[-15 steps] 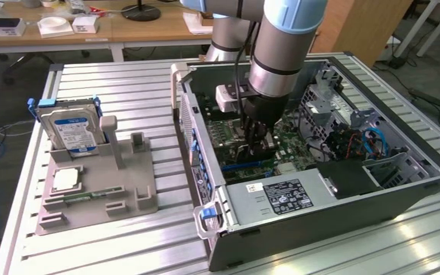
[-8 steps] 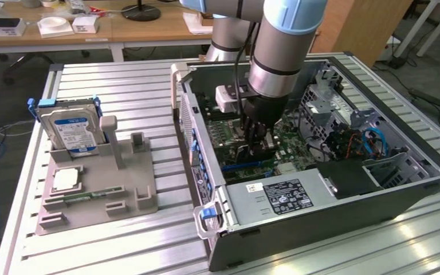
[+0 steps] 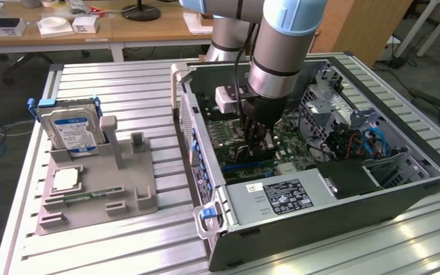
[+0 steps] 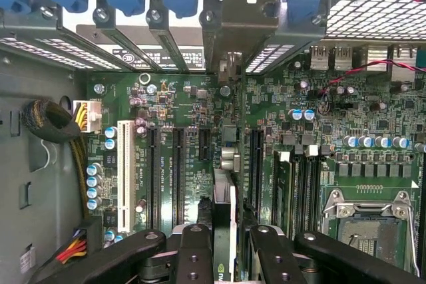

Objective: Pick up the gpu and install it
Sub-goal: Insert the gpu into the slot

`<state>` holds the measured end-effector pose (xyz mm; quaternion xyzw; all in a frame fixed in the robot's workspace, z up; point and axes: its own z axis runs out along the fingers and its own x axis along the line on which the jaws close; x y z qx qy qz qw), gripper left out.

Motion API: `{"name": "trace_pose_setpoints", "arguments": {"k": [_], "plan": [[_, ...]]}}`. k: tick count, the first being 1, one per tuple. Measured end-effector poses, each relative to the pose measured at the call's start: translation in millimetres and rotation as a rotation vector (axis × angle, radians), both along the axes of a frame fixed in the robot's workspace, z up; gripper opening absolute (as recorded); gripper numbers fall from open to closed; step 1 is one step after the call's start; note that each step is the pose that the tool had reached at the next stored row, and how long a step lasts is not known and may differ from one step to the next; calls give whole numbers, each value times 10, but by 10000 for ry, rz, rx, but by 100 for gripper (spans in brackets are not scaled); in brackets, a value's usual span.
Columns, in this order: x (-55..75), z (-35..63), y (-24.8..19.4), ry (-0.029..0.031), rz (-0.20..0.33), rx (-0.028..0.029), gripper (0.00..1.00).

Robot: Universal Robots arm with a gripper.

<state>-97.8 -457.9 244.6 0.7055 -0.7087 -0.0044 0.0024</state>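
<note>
One arm is reaching down into one open computer case [image 3: 403,189], and its gripper [image 3: 256,150] is sitting low over the green motherboard [image 3: 297,150]. In the wrist view the gripper [image 4: 223,244] is pinching the gpu [image 4: 223,231] edge-on between its two black fingers [image 4: 193,251] — the card is showing as a thin upright strip with a silver bracket end, standing above the motherboard [image 4: 373,124] among the dark expansion slots [image 4: 178,164]. Four long dark slots and one white slot [image 4: 124,164] are running side by side there. Whether the card's edge is seated in a slot is hard to tell — the fingers are covering its lower part. Outside the case, one grey parts tray [image 3: 90,189] is holding one hard drive [image 3: 71,129] standing upright, one square chip [image 3: 66,179] and one narrow memory stick [image 3: 86,196] lying flat. The gpu's cooler face is hidden.
</note>
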Motion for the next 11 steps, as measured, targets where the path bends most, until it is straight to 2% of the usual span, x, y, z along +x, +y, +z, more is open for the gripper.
{"name": "trace_pose_setpoints", "arguments": {"k": [11], "plan": [[-7, -3, 7, 0, 2, -1, 27]]}}
